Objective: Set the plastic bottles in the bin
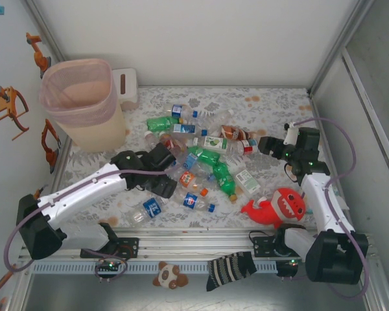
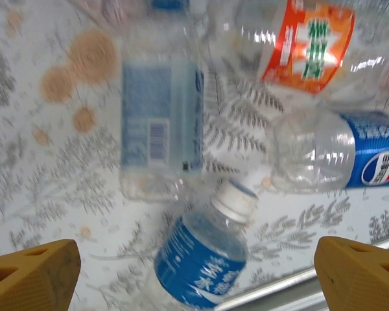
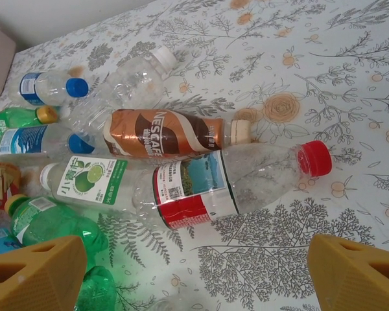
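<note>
Where plastic bottles [image 1: 225,183] litter tabletop [image 1: 272,107], hovers with left claw [image 2: 194,275] spread apart, right claw [image 3: 194,269] likewise apart, gripping nothing.

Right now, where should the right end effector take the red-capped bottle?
Probably the clear body between label and cap, from above. The red-capped bottle lies flat, lengthwise to the open right end effector, so turn the wrist first; the Nescafe bottle crowds its label end.

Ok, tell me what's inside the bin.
Inside the bin, only pale pink inner wall shows past the rim. The near wall covers the lower inside, so what lies at the bottom cannot be seen.
</note>
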`<state>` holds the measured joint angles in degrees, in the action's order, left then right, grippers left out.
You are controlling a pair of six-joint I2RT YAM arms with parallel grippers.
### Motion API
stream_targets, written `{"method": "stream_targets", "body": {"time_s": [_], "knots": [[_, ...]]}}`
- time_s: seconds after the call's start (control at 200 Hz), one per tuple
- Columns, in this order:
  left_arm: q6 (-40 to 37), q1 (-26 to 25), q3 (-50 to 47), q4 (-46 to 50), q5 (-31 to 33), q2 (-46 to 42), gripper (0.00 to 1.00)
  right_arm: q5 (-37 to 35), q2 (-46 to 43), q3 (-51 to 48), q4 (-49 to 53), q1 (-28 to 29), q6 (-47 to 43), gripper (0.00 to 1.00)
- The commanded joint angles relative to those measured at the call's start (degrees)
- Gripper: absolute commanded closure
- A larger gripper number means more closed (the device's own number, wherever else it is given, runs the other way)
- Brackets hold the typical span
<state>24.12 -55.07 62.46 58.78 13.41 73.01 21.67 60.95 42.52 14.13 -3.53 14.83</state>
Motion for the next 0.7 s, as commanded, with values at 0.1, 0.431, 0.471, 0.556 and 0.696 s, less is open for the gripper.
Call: {"method": "stream_targets", "body": {"time_s": [0.1, 0.431, 0.471, 0.556, 0.696], "knots": [[15.28, -4.28, -3.16, 6.44, 1.91, 2.62, 0.08, 1.35, 0.32, 2.22, 1.01, 0.37, 0.72, 0.13], [25.05, -4.86, -12.46, 1.13, -1.04, -0.72, 0.08, 2.05, 0.09, 1.86, 0.88, 0.42, 0.83, 0.14], [25.52, -4.76, -13.47, 0.5, -1.06, -1.02, 0.08, 2.06, 0.14, 1.86, 1.05, 0.38, 0.82, 0.14], [26.1, -4.77, -15.56, -1.16, -1.12, -1.57, 0.06, 2.04, -0.04, 1.77, 1.22, 0.39, 0.8, 0.14], [26.33, -4.74, -17.78, -3.1, -1.7, -1.15, 0.04, 2.04, -0.03, 1.84, 1.49, 0.4, 0.8, 0.14]]}}
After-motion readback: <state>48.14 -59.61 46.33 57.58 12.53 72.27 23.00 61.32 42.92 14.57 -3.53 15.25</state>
